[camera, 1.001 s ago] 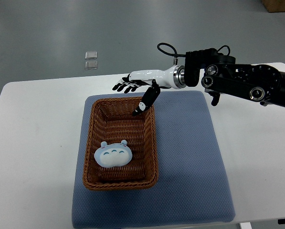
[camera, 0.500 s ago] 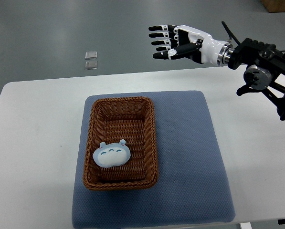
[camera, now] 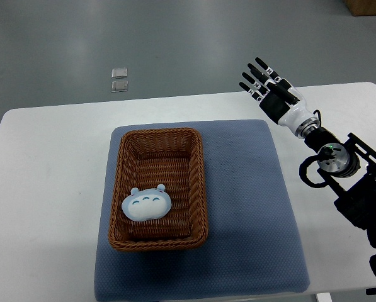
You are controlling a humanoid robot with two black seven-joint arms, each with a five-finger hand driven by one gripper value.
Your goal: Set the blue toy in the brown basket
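The blue toy (camera: pixel 148 205), a pale blue plush with small ears, lies inside the brown wicker basket (camera: pixel 199 182), toward its near end. The basket stands on a blue-grey mat (camera: pixel 250 207). My right hand (camera: pixel 267 86) is raised at the table's far right, well clear of the basket, its fingers spread and holding nothing. Its black forearm (camera: pixel 351 189) runs down the right edge. The left arm does not show.
The mat lies on a white table (camera: pixel 49 189). Two small clear squares (camera: pixel 119 78) lie on the grey floor beyond the table's far edge. A brown box corner (camera: pixel 367 6) shows at the top right.
The right hand has drawn back from over the basket's far rim, swung up and to the right, and now points away over the table's far right side. The toy stays in the basket.
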